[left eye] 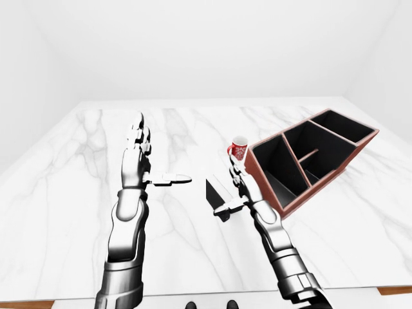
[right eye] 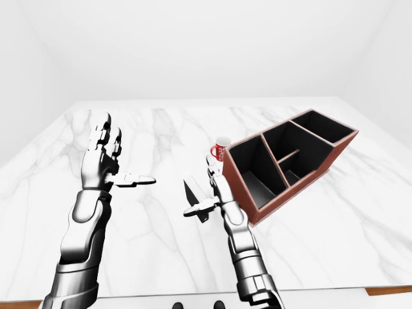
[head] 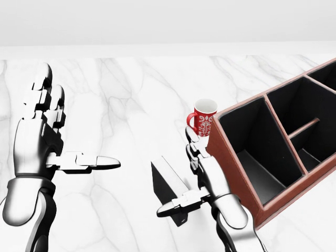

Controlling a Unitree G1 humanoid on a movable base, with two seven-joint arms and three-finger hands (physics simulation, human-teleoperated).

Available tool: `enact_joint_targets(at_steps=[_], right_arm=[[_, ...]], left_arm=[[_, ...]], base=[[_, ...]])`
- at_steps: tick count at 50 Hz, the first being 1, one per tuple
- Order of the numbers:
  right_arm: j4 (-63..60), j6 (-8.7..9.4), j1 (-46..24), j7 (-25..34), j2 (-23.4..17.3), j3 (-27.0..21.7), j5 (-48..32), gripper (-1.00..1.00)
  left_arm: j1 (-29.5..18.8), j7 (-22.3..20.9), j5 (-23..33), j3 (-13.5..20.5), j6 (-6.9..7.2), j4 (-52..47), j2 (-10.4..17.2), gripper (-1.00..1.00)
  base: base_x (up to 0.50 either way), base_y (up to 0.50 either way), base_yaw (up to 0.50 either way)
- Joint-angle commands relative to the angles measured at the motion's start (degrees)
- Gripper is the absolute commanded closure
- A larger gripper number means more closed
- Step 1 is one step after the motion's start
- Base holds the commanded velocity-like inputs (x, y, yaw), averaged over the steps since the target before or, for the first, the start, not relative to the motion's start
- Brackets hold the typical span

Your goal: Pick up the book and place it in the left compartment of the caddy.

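Book (head: 169, 190) upright, left of caddy (head: 273, 152); right hand (head: 207, 176) unclenched, just right of book, thumb crossing it.

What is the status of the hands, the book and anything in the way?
Left hand open, idle. Right hand open beside upright black book, not gripping. Red patterned mug stands by the red-brown caddy.

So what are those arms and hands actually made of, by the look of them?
They look like polished white plastic shells with black joints between the segments. Each arm is rounded and bulges at the forearm. The left hand and right hand each have slim fingers and a thumb with black knuckles and smooth white tips. No cables, markings or sleeves show.
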Motion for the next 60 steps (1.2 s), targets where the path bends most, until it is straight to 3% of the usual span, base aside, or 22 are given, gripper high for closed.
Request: enact_joint_targets(at_steps=[1, 15, 35, 36, 37, 38, 40, 55, 60], right_arm=[[8.55, -2.86, -3.08, -0.61, 0.0, -0.63, -0.68, -1.0], [22.58, -2.86, -6.88, -2.01, -0.5, -1.83, -0.92, -1.0], [29.45, -2.86, -8.03, -3.47, -0.79, -2.12, -2.05, -1.0], [29.3, -2.86, -7.97, -3.44, -0.78, -2.1, -2.05, -0.78], [29.17, -2.86, -7.93, -3.46, -0.75, -2.12, -2.03, -0.09], [29.05, -2.86, -7.89, -3.48, -0.74, -2.13, -2.01, 0.74], [29.02, -2.86, -7.85, -3.49, -0.77, -2.12, -2.03, 1.0], [28.3, -2.86, -7.74, -3.36, -0.92, -2.16, -2.0, 1.0], [20.15, -2.86, -5.94, -2.49, -0.54, -1.6, -1.59, 1.0]], left_arm=[[0.35, 0.0, -0.09, -0.04, 0.0, -0.21, -0.08, -1.0], [0.52, -0.01, 0.07, -0.2, 0.0, -0.22, -0.18, -1.0], [0.51, 0.08, -0.04, -0.11, 0.0, 0.41, -0.18, -1.0], [0.55, 0.11, -0.03, -0.11, 0.0, 0.38, -0.2, -1.0], [0.54, 0.11, -0.06, -0.09, 0.0, 0.39, -0.2, -1.0], [0.51, 0.12, -0.08, -0.06, 0.0, 0.43, -0.18, -1.0], [0.46, 0.1, -0.1, -0.03, 0.0, 0.45, -0.15, -1.0], [0.02, 0.14, -0.37, 0.15, 0.0, 0.46, 0.04, -1.0], [0.26, 0.17, -0.27, 0.05, 0.0, 0.3, -0.01, -1.0]], base=[[0.0, 0.0, 0.0], [0.0, 0.0, 0.0], [0.0, 0.0, 0.0], [0.0, 0.0, 0.0], [0.0, 0.0, 0.0], [0.0, 0.0, 0.0], [0.0, 0.0, 0.0], [0.0, 0.0, 0.0], [0.0, 0.0, 0.0]])
